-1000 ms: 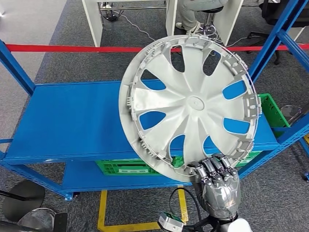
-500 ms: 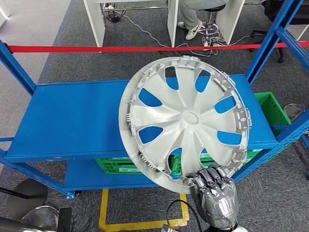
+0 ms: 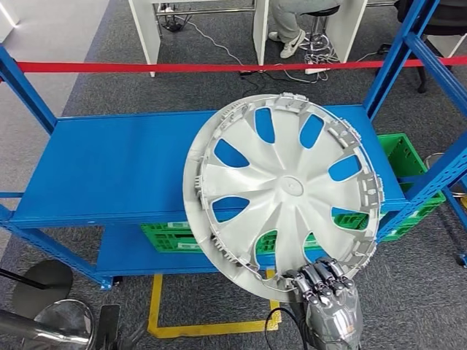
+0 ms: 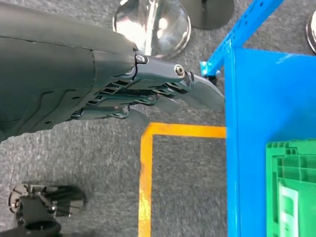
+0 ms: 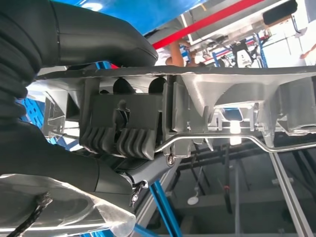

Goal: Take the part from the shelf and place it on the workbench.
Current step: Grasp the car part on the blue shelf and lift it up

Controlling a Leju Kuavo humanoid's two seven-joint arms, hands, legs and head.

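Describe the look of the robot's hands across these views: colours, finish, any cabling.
Right hand: glossy silver metallic shell, segmented grey fingers with dark joints; a black cable loops beside the wrist. Close up, it shows smooth black fingers and a dark ribbed cover. Left hand: matte dark grey cover, slim dark fingers with visible silver screws.

I can read no text, brand or number anywhere. A white label on the green crate (image 3: 182, 238) under the blue shelf (image 3: 110, 171) is too blurred to make out; the hubcap (image 3: 284, 189) carries no legible marking.
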